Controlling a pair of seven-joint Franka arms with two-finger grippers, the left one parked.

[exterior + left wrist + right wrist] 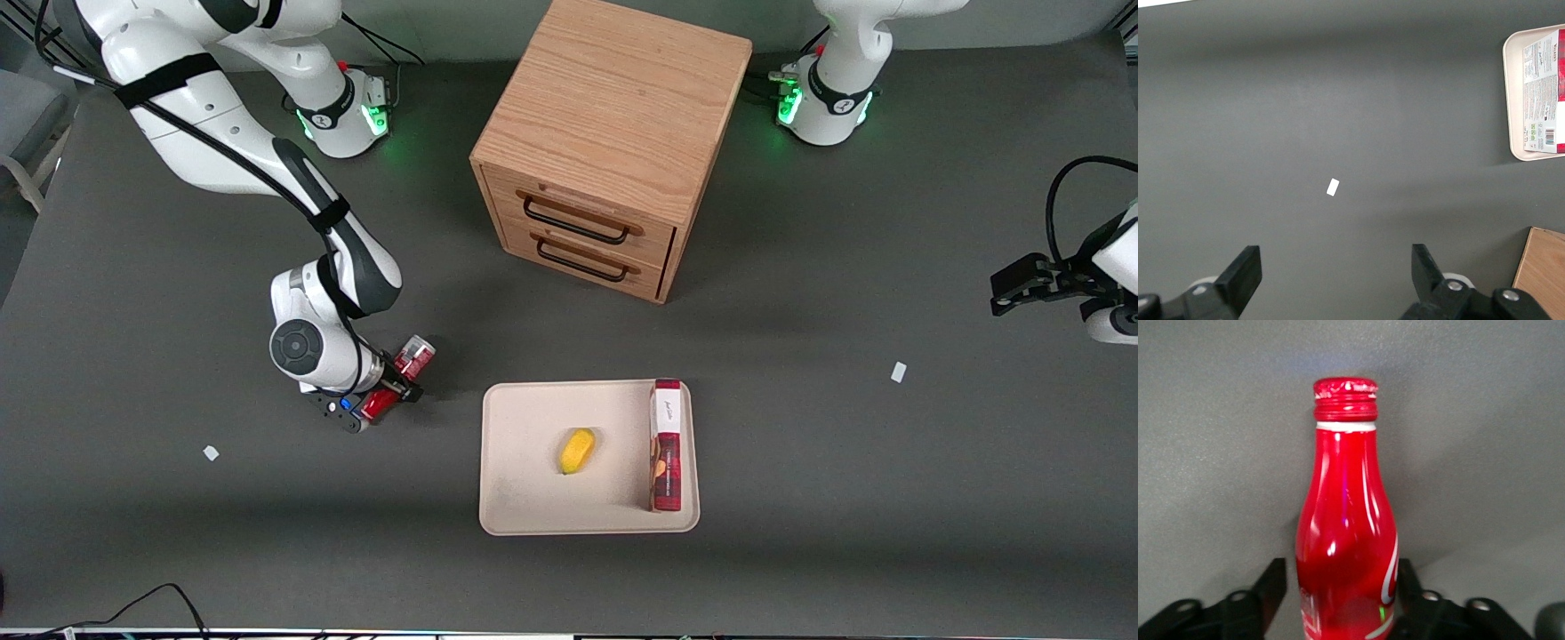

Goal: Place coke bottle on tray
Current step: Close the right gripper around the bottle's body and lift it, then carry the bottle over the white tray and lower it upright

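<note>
The dark grey table (800, 498) carries a flat cream-beige tray (524, 507) already holding a red-and-white box (667, 444) and a small yellow fruit (577, 450). Beside it, toward the working arm's end, the black claw (388, 388) is closing around the slim red coke bottle (1346, 540). Set down carelessly, the bottle could strike those items or roll.

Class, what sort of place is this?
Likely a robotics lab: bench-mounted arms, a gripper closing on a coke bottle beside a tray, and a wooden drawer cabinet as props.
</note>
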